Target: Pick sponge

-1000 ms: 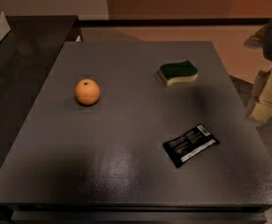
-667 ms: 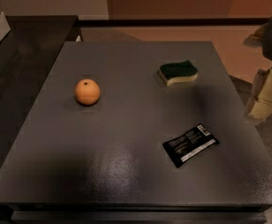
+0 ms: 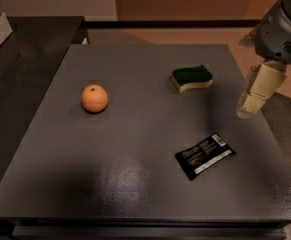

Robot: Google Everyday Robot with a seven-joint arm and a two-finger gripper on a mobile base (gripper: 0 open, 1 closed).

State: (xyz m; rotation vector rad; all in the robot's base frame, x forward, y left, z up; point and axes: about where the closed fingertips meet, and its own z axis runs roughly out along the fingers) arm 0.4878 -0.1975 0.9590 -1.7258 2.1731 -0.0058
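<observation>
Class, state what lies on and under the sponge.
Nothing lies on the sponge; its green top is bare. It rests on the dark table, hiding the patch beneath. The gripper hangs off to its right.

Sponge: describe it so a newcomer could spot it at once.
On the dark grey table, look far right, just left of the gripper hanging at the right edge. The sponge is the wavy-edged block, dark green on top, pale yellow below, unlike the round orange and flat black packet.
</observation>
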